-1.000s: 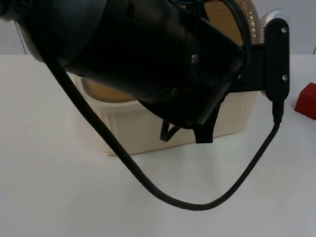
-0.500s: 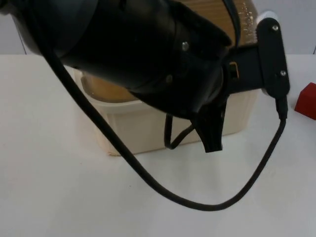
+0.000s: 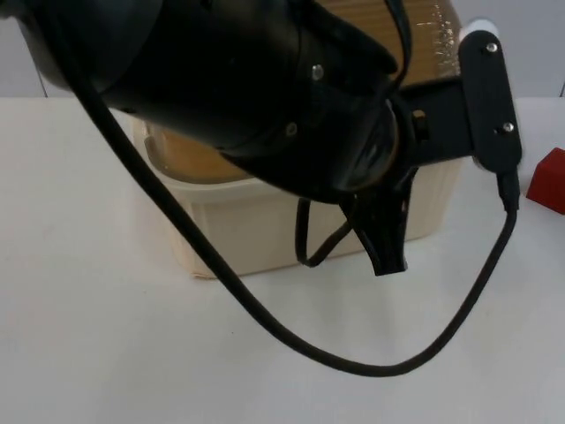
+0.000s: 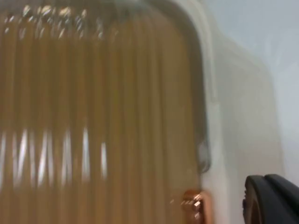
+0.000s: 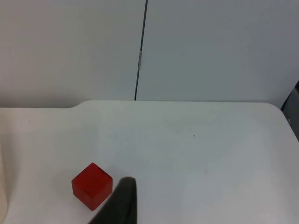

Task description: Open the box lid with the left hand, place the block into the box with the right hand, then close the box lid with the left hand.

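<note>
The white worktop [image 3: 106, 336] carries everything, and in the top view much of it is hidden behind the left arm [image 3: 229, 88], which bulks across the picture from ten o'clock to the centre and blocks most of what lies behind it. Behind that arm sits the cream box [image 3: 238, 225], whose front wall and right end show beneath the arm, while its back and most of its rim are covered. The box lid [image 3: 415, 22], amber and ribbed, lies flat on the box toward twelve o'clock, with just a strip of it visible past the arm; in the left wrist view the lid [image 4: 93, 116] appears as blurred amber ribs with bright glints and a pale edge, and a small copper-coloured fitting by it is too smeared to identify. The left gripper [image 3: 387, 243] hangs in front of the box's front wall just right of the picture's centre; one dark finger is visible and it cannot be told how far the gripper is open or whether it has hold of anything. Compared with half a second earlier, this finger sits slightly farther right and lower, and the arm has turned a little. The red block [image 3: 549, 181] lies on the worktop at three o'clock, cut off by the picture's edge, well apart from the box. In the right wrist view the block [image 5: 92, 185] rests just beside the dark fingertip of the right gripper [image 5: 122, 203], which waits; its opening cannot be told.
</note>
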